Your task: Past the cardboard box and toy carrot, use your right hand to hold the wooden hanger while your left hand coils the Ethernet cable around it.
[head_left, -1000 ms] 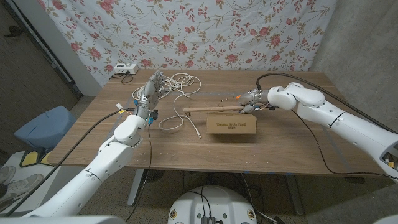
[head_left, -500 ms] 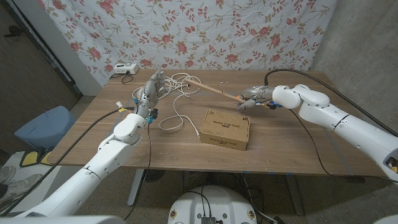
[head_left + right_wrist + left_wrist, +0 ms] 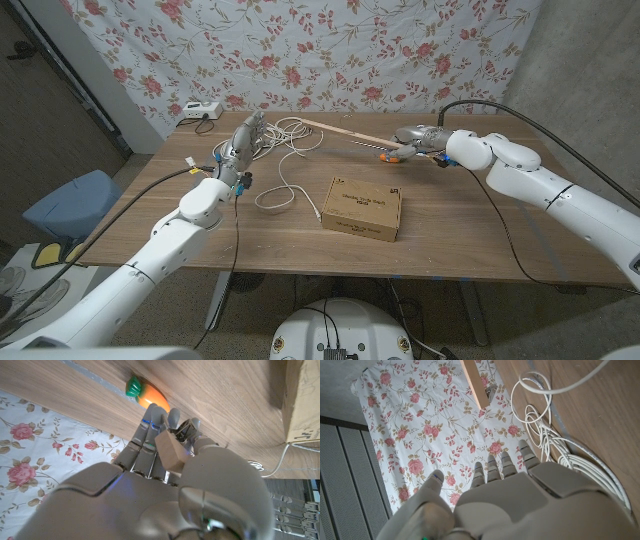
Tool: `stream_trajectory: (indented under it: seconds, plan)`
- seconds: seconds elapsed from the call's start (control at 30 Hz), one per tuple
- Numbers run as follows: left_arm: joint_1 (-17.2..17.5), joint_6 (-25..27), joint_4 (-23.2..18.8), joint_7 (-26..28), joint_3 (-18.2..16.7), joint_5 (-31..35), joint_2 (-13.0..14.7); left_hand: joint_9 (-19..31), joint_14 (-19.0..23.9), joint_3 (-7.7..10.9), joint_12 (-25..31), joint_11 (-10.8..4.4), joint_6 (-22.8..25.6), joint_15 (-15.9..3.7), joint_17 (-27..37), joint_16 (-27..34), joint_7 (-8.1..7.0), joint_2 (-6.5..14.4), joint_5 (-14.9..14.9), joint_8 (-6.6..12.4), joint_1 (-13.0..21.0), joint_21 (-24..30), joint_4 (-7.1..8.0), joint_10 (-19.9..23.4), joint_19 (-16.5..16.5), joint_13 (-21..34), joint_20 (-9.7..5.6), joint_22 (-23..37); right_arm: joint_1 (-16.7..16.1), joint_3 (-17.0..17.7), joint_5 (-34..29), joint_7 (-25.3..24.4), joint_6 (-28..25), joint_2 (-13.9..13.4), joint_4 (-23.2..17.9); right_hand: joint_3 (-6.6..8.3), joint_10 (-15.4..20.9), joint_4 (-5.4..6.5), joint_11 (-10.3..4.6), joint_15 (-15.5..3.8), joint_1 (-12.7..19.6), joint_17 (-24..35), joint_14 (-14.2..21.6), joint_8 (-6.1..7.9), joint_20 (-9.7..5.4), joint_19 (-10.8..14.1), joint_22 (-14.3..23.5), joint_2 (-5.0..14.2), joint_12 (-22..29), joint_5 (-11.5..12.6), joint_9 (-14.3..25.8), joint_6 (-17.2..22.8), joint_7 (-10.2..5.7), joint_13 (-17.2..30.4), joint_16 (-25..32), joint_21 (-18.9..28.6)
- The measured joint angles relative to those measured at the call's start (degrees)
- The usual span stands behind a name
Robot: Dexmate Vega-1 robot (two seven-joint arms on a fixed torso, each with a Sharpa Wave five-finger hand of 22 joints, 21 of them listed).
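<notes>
Right hand (image 3: 415, 136), gripping the wooden hanger (image 3: 345, 132), has lifted it farther back.

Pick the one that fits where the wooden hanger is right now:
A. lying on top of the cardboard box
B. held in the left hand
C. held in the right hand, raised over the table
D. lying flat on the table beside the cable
C: the right hand grips one end of the wooden hanger, which slants above the table toward the cable.
</notes>
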Motion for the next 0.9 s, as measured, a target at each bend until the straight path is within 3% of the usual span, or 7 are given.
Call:
stream_trajectory:
  seconds: [0.07, 0.23, 0.3, 0.33, 0.4, 0.77, 0.9]
  plan:
    - [0.5, 1.5, -1.0, 0.6, -0.2, 0.8, 0.9, 0.0, 0.1, 0.04, 0.0, 0.00, 0.0, -0.08, 0.0, 0.0, 0.00, -0.2, 0.0, 0.00, 0.2, 0.0, -0.38, 0.0, 0.0, 0.0, 0.00, 0.0, -0.2, 0.5, 1.4, 0.6, -1.0, -0.6, -1.2, 0.34, 0.0, 0.34, 0.00, 0.28, -0.4, 0.0, 0.3, 1.36, -0.01, 0.0, 0.7, -0.44, 0.0, 0.2, 1.9, -0.4, 0.39, 4.6, 2.4, 2.0]
    - [1.5, 1.9, -2.6, 0.7, -0.9, 1.0, 2.4, 0.0, 0.1, 0.37, -0.2, -0.31, 0.0, -0.08, 0.0, 0.0, 0.00, -0.2, 0.0, 0.00, 1.1, 0.0, -1.18, -0.3, 0.0, 0.0, 0.00, 0.0, -0.2, 0.6, 4.7, 2.2, -1.8, -0.7, -1.4, 5.16, 0.6, 5.16, 0.61, 0.19, -2.3, 0.4, 0.6, 6.41, 0.22, 0.1, 1.9, -2.28, 3.1, 0.2, 6.1, -0.4, 0.41, 9.0, 6.9, 5.8]
    - [2.3, 1.9, -3.6, 0.7, -1.3, 1.0, 3.1, 0.0, 0.1, 0.44, -0.2, -0.31, 0.0, -0.08, 0.0, 0.0, 0.00, -0.4, 0.0, 0.00, 1.4, 0.0, -1.39, -0.3, 0.0, 0.0, 0.00, 0.0, -0.2, 0.6, 6.8, 3.2, -1.7, -0.7, -1.4, 6.28, 0.9, 5.96, 0.38, 0.18, -3.1, 0.3, 0.6, 8.76, 0.76, 0.3, 2.2, -2.47, 6.6, 0.2, 7.5, -0.4, 0.38, 9.1, 8.3, 7.1]
    - [2.3, 4.0, -3.7, 1.8, -1.4, 1.7, 3.2, 0.0, 0.1, 0.53, -0.2, -0.31, -0.1, -0.08, 0.0, 0.0, 0.13, -0.2, 0.0, 0.00, 1.6, -0.1, -1.48, -0.3, 0.0, 0.0, 0.00, 0.0, 0.0, 1.2, 7.2, 3.4, -1.7, -1.3, -1.3, 6.61, 0.9, 5.88, 0.32, 0.17, -6.3, 0.3, 0.6, 9.33, 0.81, 0.4, 2.3, 0.05, 8.7, 0.2, 8.0, 0.0, 0.27, 9.1, 8.9, 7.6]
    - [3.2, 4.0, -4.7, 1.8, -1.9, 1.7, 3.9, 0.0, 0.1, 0.54, -0.2, -0.31, -0.3, -0.08, 0.0, 0.0, 0.30, -0.1, 0.0, 0.00, 1.7, -0.4, -1.50, -0.3, 0.0, 0.0, 0.00, 0.0, 0.0, 1.2, 9.5, 4.3, -1.3, -1.3, -1.3, 7.06, 1.9, 5.74, 1.20, -0.05, -6.6, 0.3, 0.8, 9.99, 0.81, 0.4, 2.6, -0.12, 9.3, 0.2, 9.0, 0.4, 0.29, 9.1, 9.9, 8.4]
    - [6.3, 6.0, -8.4, 3.1, -3.7, 2.2, 6.3, 0.0, -0.1, 1.39, -0.2, -0.09, -0.6, -0.29, 0.0, 0.0, 0.00, 0.4, 0.0, 0.00, 3.2, -0.4, -2.81, -0.5, 0.0, 0.0, 0.00, 0.0, -0.3, 3.7, 23.6, 6.6, 2.6, -0.7, 4.2, 9.45, 3.5, 5.13, 0.83, -0.25, -8.7, 0.3, 1.0, 15.62, 1.53, -0.3, 3.1, -0.93, 9.3, 0.2, 14.9, 1.4, 0.93, 9.1, 14.9, 11.9]
    - [7.3, 7.1, -10.3, 3.5, -4.4, 2.6, 7.5, 0.0, 0.5, 1.88, -0.2, -0.09, -0.9, -0.34, 0.0, 0.0, 0.29, 0.4, -0.1, 0.00, 4.6, -0.6, -4.09, -0.5, 0.0, 0.0, 0.00, 0.0, -0.6, 4.3, 29.0, 7.1, 4.0, -0.6, 5.4, 9.81, 3.5, 5.04, 0.83, -0.25, -9.1, 0.3, 1.0, 16.06, 1.59, -1.0, 3.1, -1.20, 9.3, 0.2, 15.2, 1.4, 0.93, 9.1, 15.9, 12.8]
